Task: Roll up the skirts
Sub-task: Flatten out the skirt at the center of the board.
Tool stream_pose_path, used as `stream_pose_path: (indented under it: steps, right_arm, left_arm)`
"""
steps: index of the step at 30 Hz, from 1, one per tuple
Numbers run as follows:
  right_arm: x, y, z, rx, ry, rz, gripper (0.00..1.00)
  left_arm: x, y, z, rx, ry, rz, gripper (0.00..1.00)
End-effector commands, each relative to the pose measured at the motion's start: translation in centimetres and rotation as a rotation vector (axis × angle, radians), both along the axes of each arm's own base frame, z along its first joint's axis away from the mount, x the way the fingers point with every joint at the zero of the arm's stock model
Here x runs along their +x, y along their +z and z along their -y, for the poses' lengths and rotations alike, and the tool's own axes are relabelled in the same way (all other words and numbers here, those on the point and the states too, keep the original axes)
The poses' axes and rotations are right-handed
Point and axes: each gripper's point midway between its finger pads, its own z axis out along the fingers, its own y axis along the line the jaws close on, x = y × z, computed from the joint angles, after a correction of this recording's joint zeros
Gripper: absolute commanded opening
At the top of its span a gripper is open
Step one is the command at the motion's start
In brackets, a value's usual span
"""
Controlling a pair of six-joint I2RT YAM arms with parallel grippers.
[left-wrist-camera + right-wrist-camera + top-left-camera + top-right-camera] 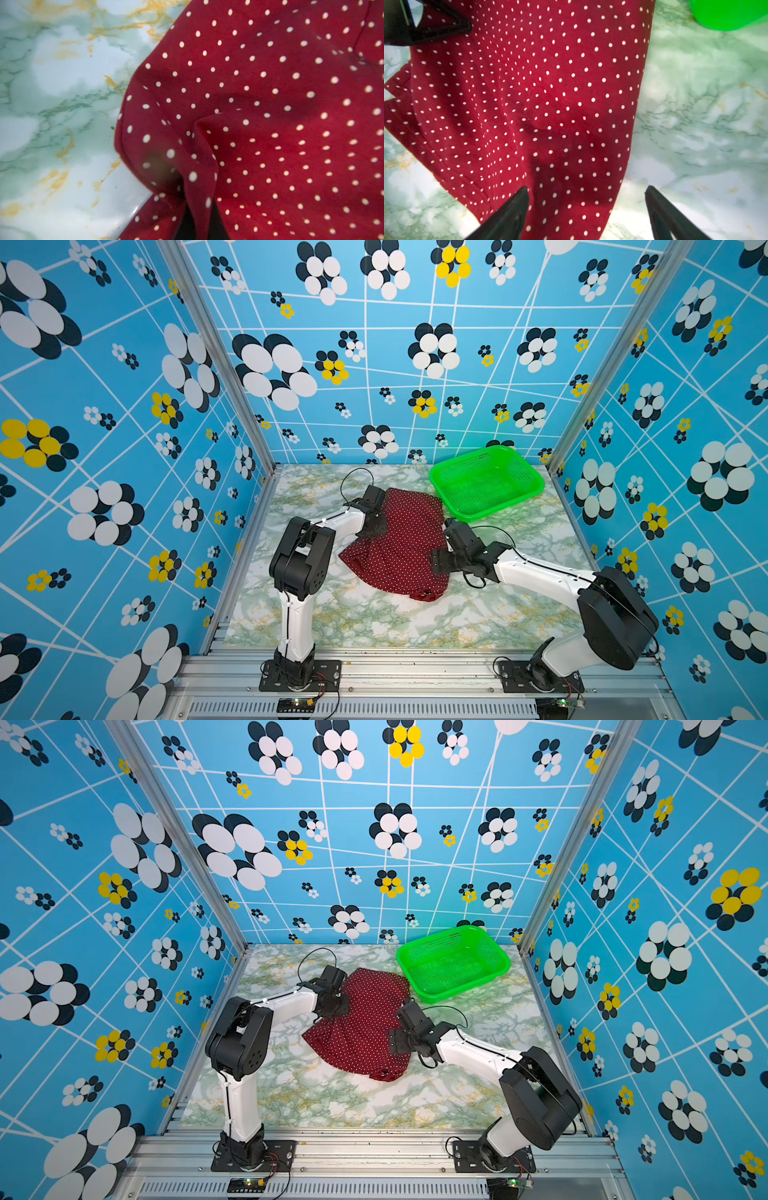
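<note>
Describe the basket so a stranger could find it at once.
On the marble table, look to the far right corner, against the blue flowered walls. There sits the basket, just beyond the red dotted skirt. It is the only bright green thing: a rectangular mesh tub, empty.

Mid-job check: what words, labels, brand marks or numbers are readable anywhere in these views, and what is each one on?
No text can be read in any view.
skirt: white dots only, no tag showing.
green basket: plain mesh, no mark.
circuit boards at the front rail: any print is too small to read.
</note>
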Motion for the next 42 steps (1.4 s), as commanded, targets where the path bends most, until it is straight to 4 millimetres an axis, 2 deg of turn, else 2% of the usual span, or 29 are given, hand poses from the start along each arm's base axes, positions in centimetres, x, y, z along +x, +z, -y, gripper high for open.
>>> stream_pose_path:
  steps: [1,5,10,12,15,17,19,21,26,29,30,31,32,33,35,38,40,42]
  right_arm:
    - [0.3,2.1,-0.4,0.010,0.027,0.044,0.91]
    - [0.7,4.1,-1.6,0.049,0.072,0.080,0.94]
    - [2.4,7.0,-2.8,0.112,0.100,0.126,0.96]
    - [3.4,7.8,-3.1,0.147,0.095,0.128,0.96]
    - [5.5,8.0,-3.1,0.210,0.064,0.099,0.97]
    - [6.9,7.6,-2.9,0.251,0.036,0.070,0.97]
    - [8.4,7.0,-2.7,0.294,0.006,0.036,0.97]
    - [9.9,6.3,-2.3,0.322,-0.026,0.007,0.97]
    - [12.4,5.6,-0.7,0.339,-0.085,-0.022,0.97]
    - [13.2,5.6,1.5,0.328,-0.141,-0.024,0.97]
    - [13.3,5.7,2.5,0.328,-0.163,-0.023,0.97]
    - [13.3,5.8,3.5,0.328,-0.185,-0.023,0.97]
    - [13.3,5.9,4.3,0.328,-0.201,-0.020,0.97]
    - [13.2,6.1,5.0,0.325,-0.210,-0.017,0.97]
    - [12.8,6.4,5.8,0.307,-0.213,-0.008,0.97]
    - [12.3,6.8,6.1,0.289,-0.194,-0.001,0.98]
    - [12.2,7.1,5.6,0.305,-0.175,-0.002,0.98]
    - [12.3,7.4,4.9,0.318,-0.150,-0.005,0.99]
  left_arm:
    - [0.3,5.8,-0.1,-0.025,-0.031,0.078,0.00]
    - [-0.2,12.9,-1.3,-0.057,-0.044,0.194,0.00]
    - [-0.9,24.4,-6.9,-0.115,0.035,0.384,0.00]
    - [-1.5,28.5,-8.2,-0.093,0.028,0.438,0.00]
    - [-2.5,33.5,-8.1,-0.078,-0.020,0.493,0.00]
    - [-3.0,35.3,-6.9,-0.086,-0.064,0.508,0.00]
    - [-3.0,35.3,-4.5,-0.070,-0.131,0.494,0.00]
    - [-2.6,33.4,-1.5,-0.048,-0.202,0.447,0.00]
    - [-0.4,24.5,6.6,-0.040,-0.329,0.284,0.00]
    - [1.1,19.2,11.2,-0.075,-0.372,0.199,0.00]
    - [1.6,17.5,12.6,-0.082,-0.384,0.166,0.09]
    - [1.9,15.9,13.9,-0.097,-0.403,0.132,0.31]
    - [2.2,14.9,14.9,-0.114,-0.418,0.110,0.44]
    - [2.3,13.9,16.0,-0.137,-0.436,0.094,0.53]
    - [2.9,13.8,17.1,-0.176,-0.450,0.109,0.59]
    - [3.8,16.4,16.6,-0.214,-0.436,0.188,0.62]
    - [4.4,18.5,14.6,-0.214,-0.412,0.232,0.64]
    - [4.8,19.2,11.7,-0.184,-0.371,0.240,0.65]
